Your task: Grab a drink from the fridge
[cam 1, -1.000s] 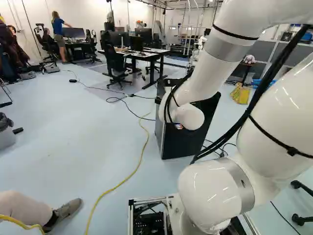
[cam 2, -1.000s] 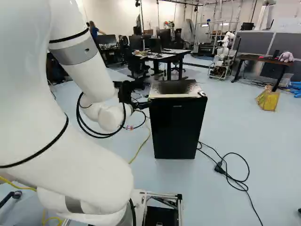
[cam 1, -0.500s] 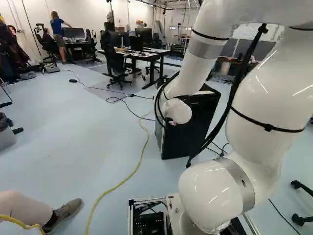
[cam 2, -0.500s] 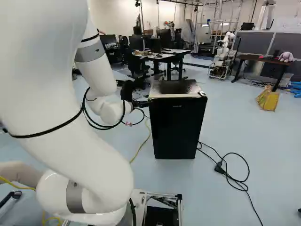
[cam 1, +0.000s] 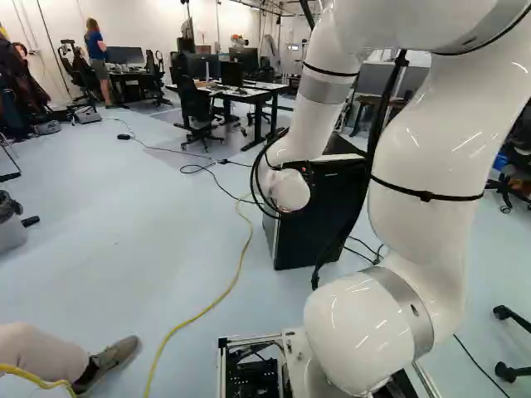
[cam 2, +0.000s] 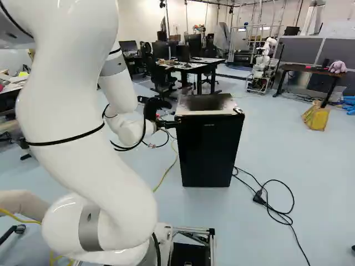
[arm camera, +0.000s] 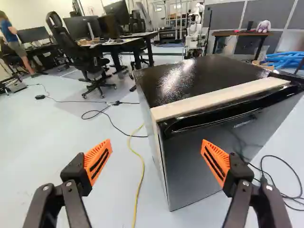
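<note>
My gripper (cam 2: 169, 123) is beside the upper corner of the black fridge (cam 2: 208, 149) in the right base view. Seen from the wrist, the gripper (arm camera: 156, 148) stands wide open, nothing held between its orange pads. The fridge (arm camera: 204, 161) stands ahead, its door closed. One finger lines up with the door's front, the other with the floor beside the fridge; the near upright edge shows between them. A pale strip (arm camera: 218, 99) runs along the top above a dark recess at the door's upper edge. No drink is in view.
A yellow cable (arm camera: 141, 166) lies beside the fridge, and black cables (cam 2: 272, 205) lie on its other side. Desks (cam 2: 194, 66) and chairs stand behind. Another robot (cam 2: 265, 64) is farther back. A person's shoe (cam 1: 112, 361) shows near the base.
My arm's upper links have swung across the base views. The wrist end has shifted left in the left base view, while the gripper stays near the fridge's corner. Base and fridge have not moved.
</note>
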### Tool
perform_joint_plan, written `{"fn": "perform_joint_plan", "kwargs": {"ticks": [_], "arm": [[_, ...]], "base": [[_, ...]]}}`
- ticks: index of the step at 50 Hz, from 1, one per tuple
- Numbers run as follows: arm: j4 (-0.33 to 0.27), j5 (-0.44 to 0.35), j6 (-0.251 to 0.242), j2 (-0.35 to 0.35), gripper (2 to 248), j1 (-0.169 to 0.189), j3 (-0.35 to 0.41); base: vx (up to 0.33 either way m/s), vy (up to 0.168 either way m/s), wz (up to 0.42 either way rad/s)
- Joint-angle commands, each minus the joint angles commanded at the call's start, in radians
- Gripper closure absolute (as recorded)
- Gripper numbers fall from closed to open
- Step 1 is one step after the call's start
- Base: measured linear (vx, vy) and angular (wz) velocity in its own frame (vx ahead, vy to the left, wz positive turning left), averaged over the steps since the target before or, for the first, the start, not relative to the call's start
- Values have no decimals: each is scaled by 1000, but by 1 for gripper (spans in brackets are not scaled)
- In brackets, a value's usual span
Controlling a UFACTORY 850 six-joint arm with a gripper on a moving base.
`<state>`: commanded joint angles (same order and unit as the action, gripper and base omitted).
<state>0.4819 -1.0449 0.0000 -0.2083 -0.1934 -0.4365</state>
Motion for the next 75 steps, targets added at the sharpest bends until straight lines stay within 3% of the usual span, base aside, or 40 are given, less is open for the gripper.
{"fn": "perform_joint_plan", "kwargs": {"ticks": [32,46,75], "arm": [[185,-127,0,-114,3,-38,-37],[233,-173,0,-172,3,-58,-71],[316,-256,0,-222,3,-105,-133]], "base": [[0,0,0],[0,0,0],[0,0,0]]}}
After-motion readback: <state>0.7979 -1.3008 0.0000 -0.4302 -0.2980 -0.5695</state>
